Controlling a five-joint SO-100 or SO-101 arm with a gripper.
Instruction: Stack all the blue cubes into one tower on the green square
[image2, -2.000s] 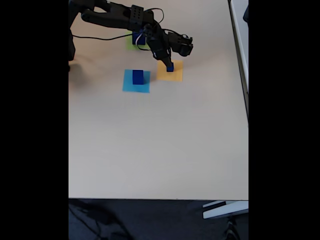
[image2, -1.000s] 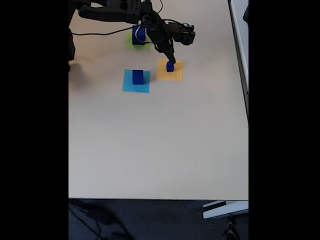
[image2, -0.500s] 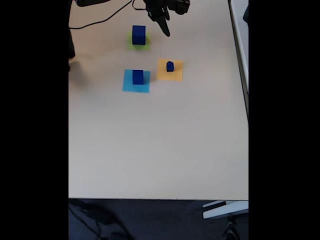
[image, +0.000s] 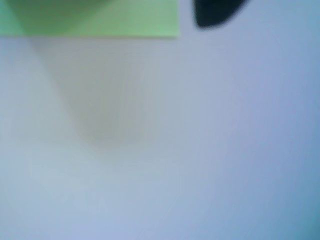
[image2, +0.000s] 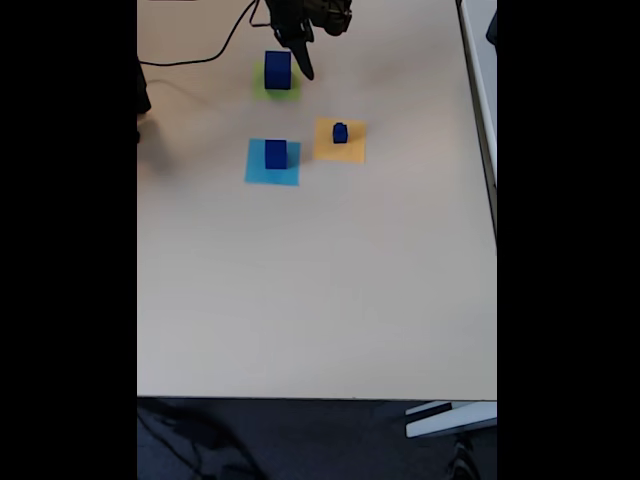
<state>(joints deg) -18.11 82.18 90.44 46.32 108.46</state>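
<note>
On a pale beige table (image2: 320, 290), three blue cubes sit well apart: the largest (image2: 277, 69) on the green square (image2: 290, 90), a mid-sized one (image2: 276, 153) on a light-blue square (image2: 262, 172), and a small one (image2: 340, 132) on an orange square (image2: 353, 150). The gripper (image2: 305, 68) hangs just beside the largest cube, holding nothing visible; whether its jaws are apart cannot be told. The blurred wrist view shows a corner of the green patch and a dark shape, perhaps a fingertip (image: 212, 12); dark floor (image2: 300, 440) lies past the table's near edge.

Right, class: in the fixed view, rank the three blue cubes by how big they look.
1. The cube on the green square, largest.
2. The cube on the light-blue square.
3. The cube on the orange square, smallest.
</note>
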